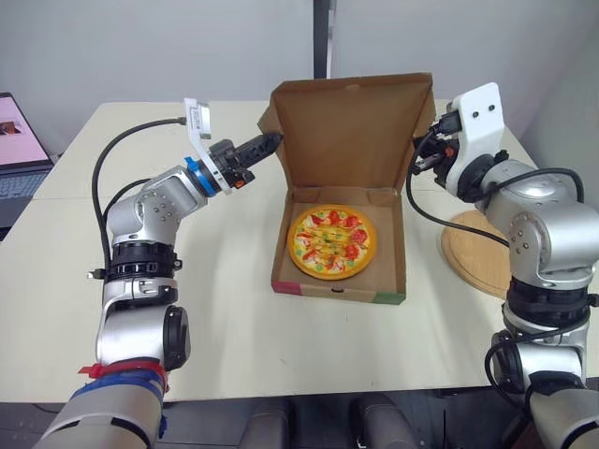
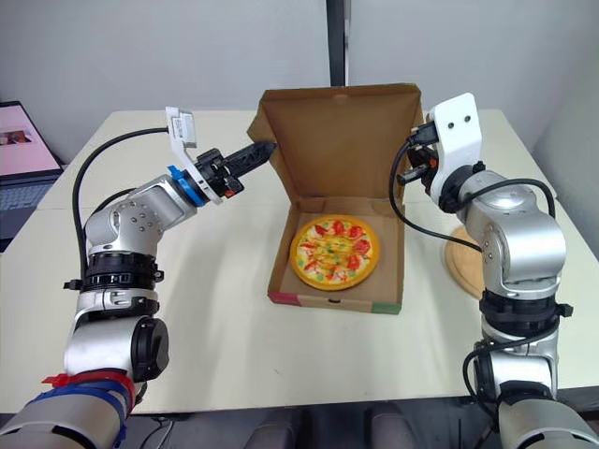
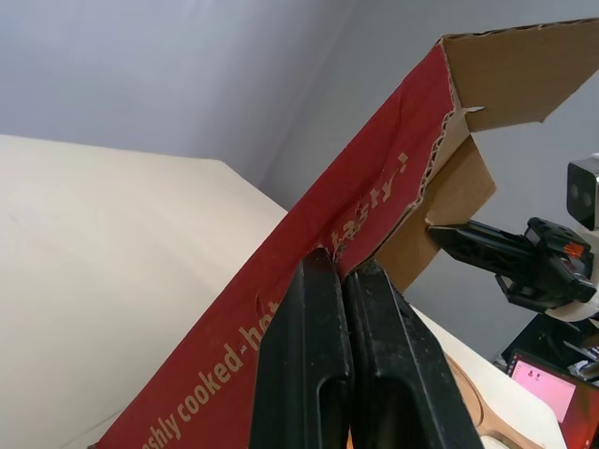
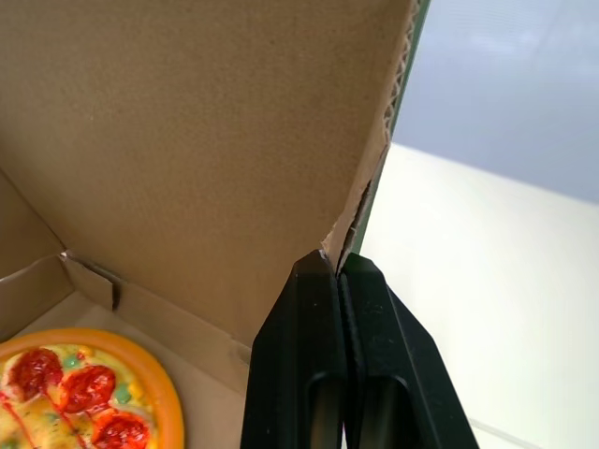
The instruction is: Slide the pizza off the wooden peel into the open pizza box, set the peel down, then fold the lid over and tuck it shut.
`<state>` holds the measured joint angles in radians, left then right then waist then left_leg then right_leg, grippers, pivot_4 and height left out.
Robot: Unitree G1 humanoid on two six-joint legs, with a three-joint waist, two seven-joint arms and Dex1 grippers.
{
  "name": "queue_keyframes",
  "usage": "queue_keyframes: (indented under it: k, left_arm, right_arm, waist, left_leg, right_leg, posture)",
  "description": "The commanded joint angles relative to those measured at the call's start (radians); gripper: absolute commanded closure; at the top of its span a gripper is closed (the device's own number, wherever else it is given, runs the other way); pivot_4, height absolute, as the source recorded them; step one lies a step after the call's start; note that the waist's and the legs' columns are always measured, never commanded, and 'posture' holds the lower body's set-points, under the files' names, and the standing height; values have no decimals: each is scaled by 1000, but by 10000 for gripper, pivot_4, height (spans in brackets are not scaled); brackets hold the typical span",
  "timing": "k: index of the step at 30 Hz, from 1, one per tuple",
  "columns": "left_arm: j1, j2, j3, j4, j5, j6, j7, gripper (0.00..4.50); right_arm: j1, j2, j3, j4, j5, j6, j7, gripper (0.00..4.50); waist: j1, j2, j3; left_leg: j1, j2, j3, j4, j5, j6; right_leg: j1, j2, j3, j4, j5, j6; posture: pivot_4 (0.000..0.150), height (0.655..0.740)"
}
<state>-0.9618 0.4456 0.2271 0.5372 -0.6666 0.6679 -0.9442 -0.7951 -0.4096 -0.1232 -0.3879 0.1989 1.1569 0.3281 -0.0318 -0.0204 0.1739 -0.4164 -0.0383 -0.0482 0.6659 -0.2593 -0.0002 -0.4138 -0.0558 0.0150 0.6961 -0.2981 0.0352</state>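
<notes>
The cream rectangular table carries the open brown cardboard pizza box, its lid upright. The round wooden peel lies flat to the box's right. The round toy pizza sits in the box base. The left gripper, fingers pressed together, pinches the lid's left edge. The right gripper, fingers likewise together, pinches the lid's right edge.

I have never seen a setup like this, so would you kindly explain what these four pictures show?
It is a humanoid robot with two arms. Two pictures look down from its head; two look along each wrist's black fingers. On the table sits an open pizza box with the pizza inside and its lid upright. The wooden peel lies on the robot's right, a laptop far left. The left gripper and right gripper are shut, tips at the lid's side edges; both pinch the lid.
</notes>
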Motion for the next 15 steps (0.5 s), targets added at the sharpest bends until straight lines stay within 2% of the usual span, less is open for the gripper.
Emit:
queue_keyframes:
  k: [1, 8, 13, 15]
  left_arm:
    - [-38, -21, -19, -4, 13, -14, -25, 45000]
    - [6, -17, -42, -86, 49, -29, -26, 45000]
    - [74, -5, -31, -224, 37, 4, 19, 45000]
    - [127, 3, -19, -333, 18, 38, 59, 45000]
  right_arm:
    - [1, 30, -5, -119, 29, 56, -31, 44730]
    - [104, 45, 5, -221, 25, 73, -68, 44730]
    - [163, 72, -4, -289, 37, 72, -81, 44730]
    - [195, 86, -3, -321, 39, 65, -91, 44730]
  waist:
    - [0, 0, 0]
    - [0, 0, 0]
    - [0, 0, 0]
    - [0, 0, 0]
  left_leg:
    - [0, 0, 0, 0, 0, 0]
    - [0, -1, 0, 0, 0, 0]
    - [0, 0, 0, 0, 0, 0]
    - [0, 0, 0, 0, 1, -1]
  right_leg:
    - [0, 0, 0, 0, 0, 0]
    - [0, 0, 0, 0, 0, 0]
    - [0, 0, 1, 1, 0, 0]
    - [0, 0, 1, 1, 0, 0]
  posture:
    - [1500, 7318]
    - [1500, 7318]
    - [1500, 7318]
    - [1500, 7318]
